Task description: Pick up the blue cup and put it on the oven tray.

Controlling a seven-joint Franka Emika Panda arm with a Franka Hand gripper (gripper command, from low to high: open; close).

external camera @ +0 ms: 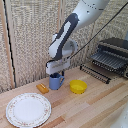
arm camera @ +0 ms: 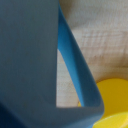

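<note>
Claw (external camera: pixel 55 73) (arm bent) atop blue cup (external camera: pixel 56 81)

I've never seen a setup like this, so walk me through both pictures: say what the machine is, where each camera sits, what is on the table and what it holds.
The machine is a single robot arm ending in a gripper. One picture comes from a camera off the arm; the other from a camera on its wrist, very close up. On the wooden table stand the blue cup, a yellow bowl, a floral-rimmed plate and a small orange item. A toaster oven's tray juts out at the exterior view's right. The gripper is down at the cup's rim; whether it grips is unclear.
</note>
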